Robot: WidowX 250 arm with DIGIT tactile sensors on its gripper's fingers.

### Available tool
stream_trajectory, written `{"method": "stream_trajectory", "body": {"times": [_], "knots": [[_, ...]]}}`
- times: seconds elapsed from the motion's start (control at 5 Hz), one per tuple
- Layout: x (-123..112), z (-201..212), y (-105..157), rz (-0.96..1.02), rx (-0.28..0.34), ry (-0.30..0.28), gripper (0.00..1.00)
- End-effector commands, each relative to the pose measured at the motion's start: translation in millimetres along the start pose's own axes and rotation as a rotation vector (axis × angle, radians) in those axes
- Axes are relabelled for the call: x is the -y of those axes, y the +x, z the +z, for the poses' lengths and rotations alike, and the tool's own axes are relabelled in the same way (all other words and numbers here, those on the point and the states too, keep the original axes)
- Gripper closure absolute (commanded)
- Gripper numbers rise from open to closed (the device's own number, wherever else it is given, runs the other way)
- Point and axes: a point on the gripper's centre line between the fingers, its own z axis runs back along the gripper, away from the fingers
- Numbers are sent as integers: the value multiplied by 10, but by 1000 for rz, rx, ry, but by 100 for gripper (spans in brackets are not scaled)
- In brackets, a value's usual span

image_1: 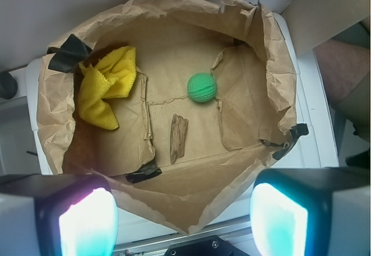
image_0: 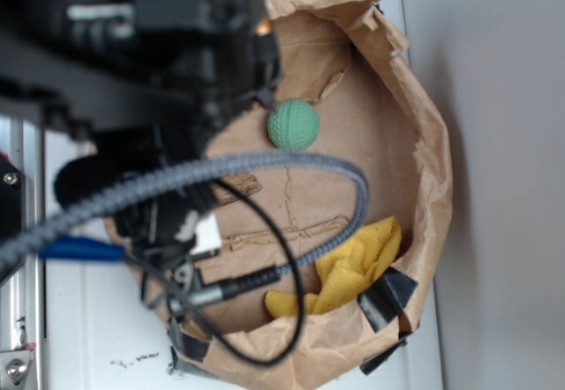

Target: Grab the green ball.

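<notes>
Brown paper bag: the largest thing, a crumpled bag torn open into a shallow nest with raised walls; black tape patches sit on its rim at about 10 o'clock and 4 o'clock in the wrist view.
Arm and cables: in the exterior view the dark, blurred robot body covers the frame from 9 to 12 o'clock, with a grey braided cable looping across the bag floor.
Gripper: its two fingers show at 7 and 5 o'clock in the wrist view, spread wide apart with nothing between them; it is released, touching nothing, held above the near rim of the bag.
Yellow cloth: bunched against the bag wall at about 10 o'clock in the wrist view, well apart from the ball.
Wood piece: a thin brown sliver flat on the bag floor near centre, long axis running roughly 12 to 6 o'clock, near the ball but not touching it.
Green ball: mint green and dimpled, lying on the bag floor just above centre, at about 1 o'clock from the wood piece; being round, it has no long axis or heading. It is free of the gripper.
</notes>
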Motion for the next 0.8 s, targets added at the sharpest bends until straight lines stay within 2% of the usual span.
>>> {"method": "stream_trajectory", "body": {"times": [0.0,0.2,0.4,0.6], "knots": [[-169,-818,380,59,32,114,0],[-168,-1170,414,35,-44,91,0],[-281,-1446,404,35,-72,111,0],[-412,-1549,453,-4,-40,105,0]]}}
